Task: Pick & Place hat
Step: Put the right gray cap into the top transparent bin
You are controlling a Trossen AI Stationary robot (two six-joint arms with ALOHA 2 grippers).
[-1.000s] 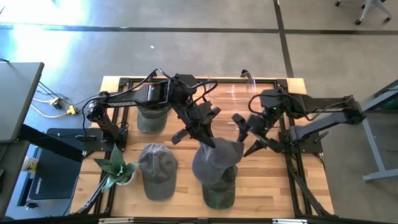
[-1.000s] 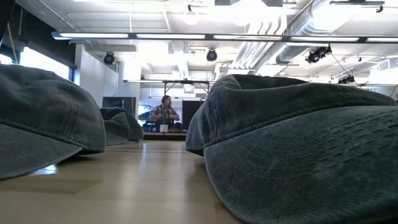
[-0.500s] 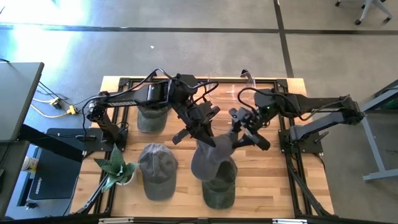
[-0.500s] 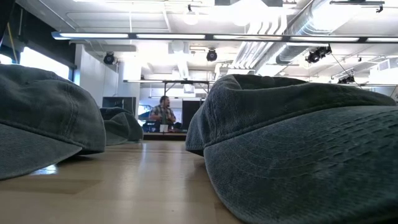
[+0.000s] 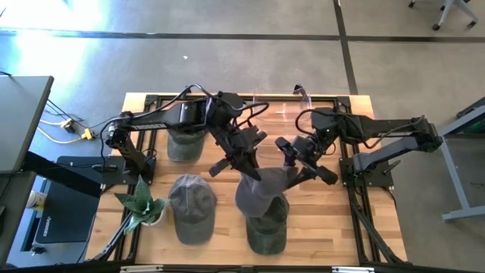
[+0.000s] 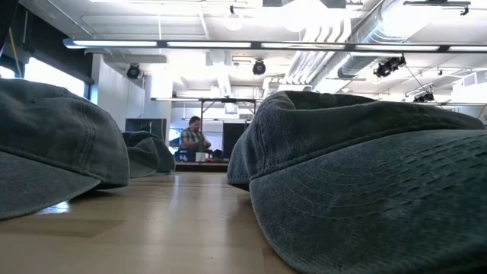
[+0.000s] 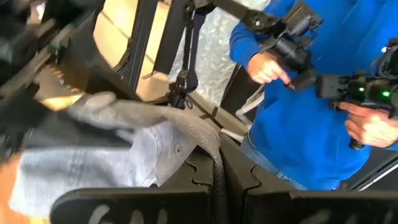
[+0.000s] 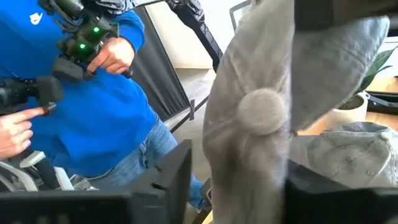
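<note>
A light grey cap point(image 5: 261, 195) hangs from my left gripper point(image 5: 252, 171), which is shut on it near the table's middle. It hangs above a dark green cap point(image 5: 267, 235) lying crown up by the near edge. My right gripper point(image 5: 297, 167) is open. Its fingers stand on either side of the grey cap's crown point(image 8: 255, 112), with the top button between them. The low view shows only resting caps, the dark green one point(image 6: 365, 183) filling its right half. My left gripper pinches a band-like edge of the grey cap point(image 7: 214, 152) between its two fingers point(image 7: 186, 196), coming slanting from above and the far left. The cap hangs slack below them, lifted off the table; whether its lower end touches the dark green cap I cannot tell. My right gripper stands astride the crown, and I cannot tell whether either finger point(image 8: 171, 180) touches it.
A second grey cap point(image 5: 192, 206) lies left of the held one and another dark green cap point(image 5: 184, 144) sits under the left arm. A potted plant point(image 5: 140, 205) stands at the table's left. A person in blue point(image 7: 298, 118) holding hand controllers stands beyond the near edge.
My right gripper has moved slightly toward the table's left beside the hanging cap, so that its open fingers now stand around the crown. The cap has swung slightly. My left gripper has kept its hold.
</note>
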